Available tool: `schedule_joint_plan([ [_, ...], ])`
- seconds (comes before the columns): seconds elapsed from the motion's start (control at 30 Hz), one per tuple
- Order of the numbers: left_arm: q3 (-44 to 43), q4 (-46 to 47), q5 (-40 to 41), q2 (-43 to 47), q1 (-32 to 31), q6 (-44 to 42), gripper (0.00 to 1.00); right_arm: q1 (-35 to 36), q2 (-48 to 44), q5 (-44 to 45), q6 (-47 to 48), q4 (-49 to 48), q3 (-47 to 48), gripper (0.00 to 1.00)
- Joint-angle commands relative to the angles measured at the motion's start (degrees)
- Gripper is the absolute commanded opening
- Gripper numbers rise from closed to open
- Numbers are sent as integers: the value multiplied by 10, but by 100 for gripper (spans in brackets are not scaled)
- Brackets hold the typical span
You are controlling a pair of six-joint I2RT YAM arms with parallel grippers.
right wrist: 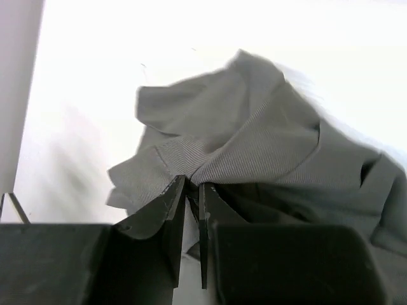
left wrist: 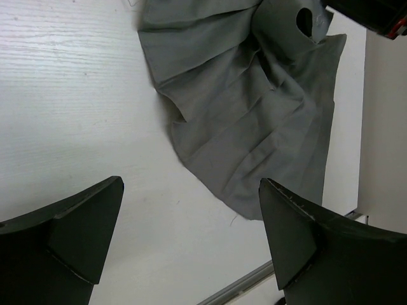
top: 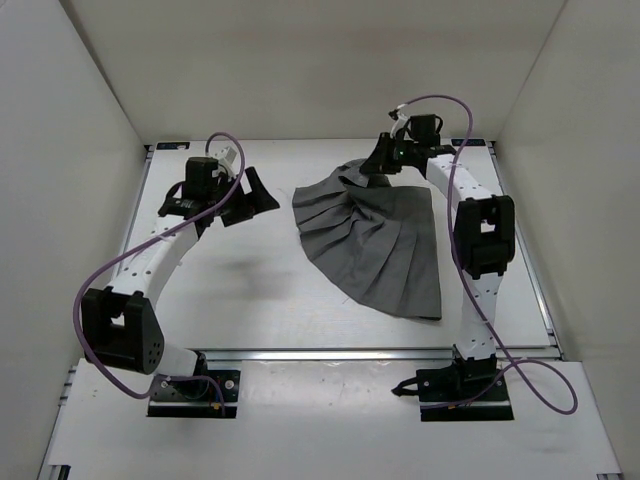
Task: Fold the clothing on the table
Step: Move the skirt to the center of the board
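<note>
The clothing [top: 380,240] is a dark grey pleated, fan-shaped garment lying on the white table [top: 250,300], right of centre. Its far top edge is bunched and lifted where my right gripper [top: 381,163] is shut on it. In the right wrist view the gripper [right wrist: 193,184] pinches a fold of the clothing [right wrist: 254,140] between its narrow jaws. My left gripper [top: 258,196] hovers open to the left of the garment, touching nothing. The left wrist view shows its fingers [left wrist: 82,229] wide apart over bare table, with the clothing [left wrist: 254,114] beyond them.
White walls enclose the table on the left, back and right. A metal rail [top: 380,352] runs along the near edge in front of the arm bases. Purple cables loop from both arms. Bare tabletop [top: 250,280] lies left of the garment.
</note>
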State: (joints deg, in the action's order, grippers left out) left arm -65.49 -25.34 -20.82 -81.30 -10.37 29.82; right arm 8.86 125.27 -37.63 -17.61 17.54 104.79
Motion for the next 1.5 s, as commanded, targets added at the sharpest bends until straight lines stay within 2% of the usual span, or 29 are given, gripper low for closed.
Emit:
schedule_joint_plan([
  [0.0,-2,0,-13,5,-10,-3,99,22,-70,-33,15,-36,48,0],
  [0.07,-2,-6,-7,11,-12,-4,99,27,-79,-12,33,-16,59,0],
  [0.17,3,-12,-6,11,-17,-7,99,16,-98,90,63,13,63,0],
  [0.27,-5,-13,-12,2,-20,-10,98,-31,-105,142,58,32,73,0],
  [0.4,-18,-9,-12,-18,-32,-11,98,-103,-120,67,20,-7,60,0],
  [0.5,-27,2,-19,-33,-36,-9,98,-111,-130,-2,7,-36,38,0],
  [0.67,-44,6,-29,-46,-30,-18,99,-44,-128,-43,52,-34,25,0],
  [0.83,-33,-1,-21,-19,-13,-25,99,77,-121,-55,87,-18,32,0],
  [1.03,-6,-31,39,89,32,-37,98,212,-173,-65,115,8,20,0],
  [1.13,-13,-58,104,151,40,-42,98,263,-232,-76,127,8,-7,0],
  [1.23,-38,-65,144,174,33,-45,98,271,-296,-76,125,-23,-65,1],
  [1.33,-45,-55,144,181,32,-36,99,235,-328,-61,102,-75,-130,0],
  [1.47,-27,-41,122,171,25,-28,99,163,-247,-76,87,-64,-96,0],
])
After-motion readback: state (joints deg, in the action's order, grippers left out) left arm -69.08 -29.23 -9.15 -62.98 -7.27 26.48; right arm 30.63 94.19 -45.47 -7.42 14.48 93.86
